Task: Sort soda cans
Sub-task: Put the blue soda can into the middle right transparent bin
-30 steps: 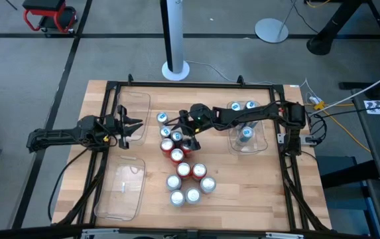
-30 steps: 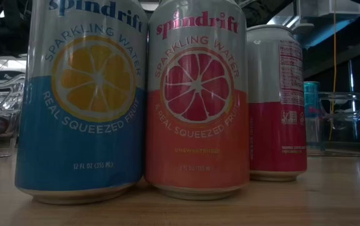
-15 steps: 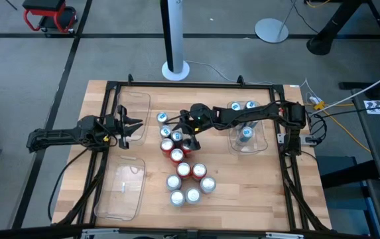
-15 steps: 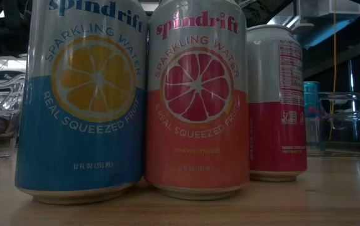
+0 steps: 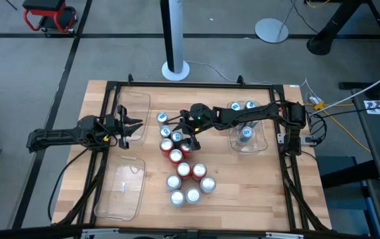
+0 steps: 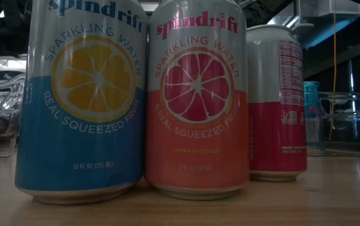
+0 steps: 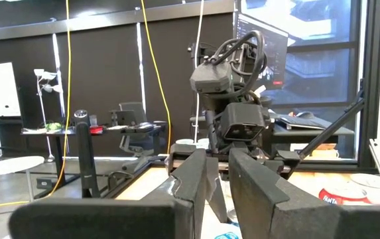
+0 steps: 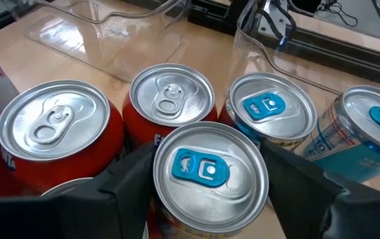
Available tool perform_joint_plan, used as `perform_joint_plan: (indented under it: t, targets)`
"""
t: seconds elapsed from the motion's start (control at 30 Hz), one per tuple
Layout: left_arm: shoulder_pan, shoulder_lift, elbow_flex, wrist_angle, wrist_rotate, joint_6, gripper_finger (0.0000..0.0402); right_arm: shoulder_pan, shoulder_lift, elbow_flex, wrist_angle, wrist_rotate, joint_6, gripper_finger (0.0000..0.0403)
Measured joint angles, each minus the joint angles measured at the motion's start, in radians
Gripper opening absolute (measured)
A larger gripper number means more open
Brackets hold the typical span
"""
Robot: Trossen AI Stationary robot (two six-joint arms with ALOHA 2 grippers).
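Soda cans [image 5: 183,162] stand upright in a cluster on the middle of the wooden table: blue-tabbed ones toward the far side, red ones in the middle, silver ones nearest. My right gripper [image 5: 189,138] reaches in from the right and is shut on a blue-tabbed can [image 8: 209,174] at the cluster's far end. Red cans [image 8: 52,126] stand right beside that can. Three more cans [image 5: 245,133] stand in the clear tray [image 5: 261,143] on the right. My left gripper [image 5: 138,127] hovers at the table's left, fingers a little apart, holding nothing. My right gripper has the blue-tabbed can pinched between its two fingers [image 8: 131,182], one on each side of the upper wall just under the rim [image 8: 170,199]. The fingers come from above, slanting in from the table's right. The can stands upright among its neighbours.
Two empty clear trays lie on the left, one at the far side [image 5: 133,106] and one at the near side [image 5: 122,189]. A black frame [image 5: 176,85] borders the table. In the low view three tall cans [image 6: 195,100] fill the foreground.
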Motion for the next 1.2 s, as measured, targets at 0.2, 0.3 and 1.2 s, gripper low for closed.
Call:
perform_joint_plan:
  t: [0.2, 0.3, 1.2]
  targets:
    - [0.0, 0.0, 0.0, 0.0, 0.0, 0.0, 0.0059, 0.0, -0.016, -0.003, -0.009, 0.003, -0.017, 0.0236]
    - [0.0, 0.0, 0.0, 0.0, 0.0, 0.0, 0.0059, 0.001, -0.033, -0.005, -0.019, 0.009, -0.031, 0.0238]
    - [0.0, 0.0, 0.0, -0.002, 0.0, -0.007, 0.0059, 0.001, -0.353, -0.002, -0.322, 0.101, -0.137, 0.0236]
